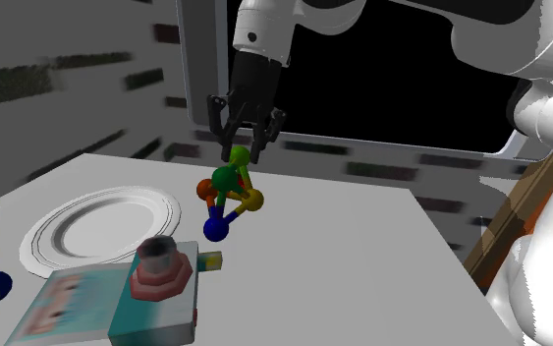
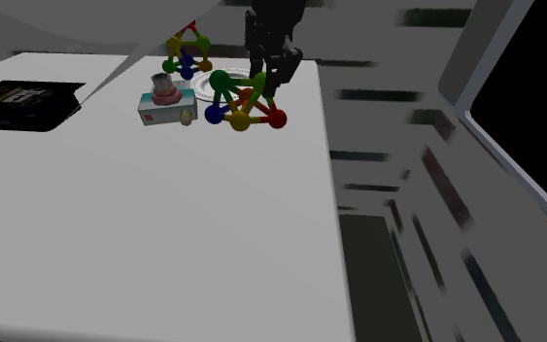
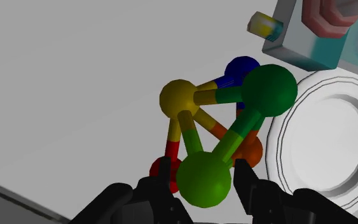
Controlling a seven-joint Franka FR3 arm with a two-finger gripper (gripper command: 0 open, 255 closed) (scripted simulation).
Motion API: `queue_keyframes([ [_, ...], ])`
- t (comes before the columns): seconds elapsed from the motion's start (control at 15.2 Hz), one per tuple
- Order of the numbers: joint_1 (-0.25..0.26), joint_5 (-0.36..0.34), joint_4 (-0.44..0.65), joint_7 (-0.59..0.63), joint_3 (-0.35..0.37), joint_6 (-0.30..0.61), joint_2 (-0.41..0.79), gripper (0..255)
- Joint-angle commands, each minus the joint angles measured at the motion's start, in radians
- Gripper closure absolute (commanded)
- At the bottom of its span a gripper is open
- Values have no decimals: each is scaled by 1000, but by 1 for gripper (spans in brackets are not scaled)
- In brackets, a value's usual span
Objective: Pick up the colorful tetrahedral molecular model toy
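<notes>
The molecular model toy (image 1: pixel 227 197) stands on the white table (image 1: pixel 362 265): balls in green, light green, yellow, blue, orange and red joined by coloured rods. My black gripper (image 1: pixel 248 152) comes down on it from above, and its fingers clasp the topmost light green ball (image 3: pixel 203 179) from both sides. In the second exterior view the toy (image 2: pixel 240 105) rests with its three lower balls level on the table, the gripper (image 2: pixel 261 90) over its upper right part. The wrist view has the gripper (image 3: pixel 204 173) closed around that ball.
A white plate (image 1: pixel 97 228) lies close beside the toy. A light box (image 1: pixel 117 310) carrying a pink piece (image 1: pixel 158 270) stands near it, and a second colourful model (image 2: pixel 186 49) is beyond. A black box (image 2: pixel 18 102) sits further off, a wooden frame (image 1: pixel 520 211) near the stand.
</notes>
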Motion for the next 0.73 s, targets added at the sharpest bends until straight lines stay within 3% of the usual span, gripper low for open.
queue_keyframes([
  [0.0,0,0,-1,0,0,0,1,255],
  [0.66,27,-41,233,54,12,-150,85,255],
])
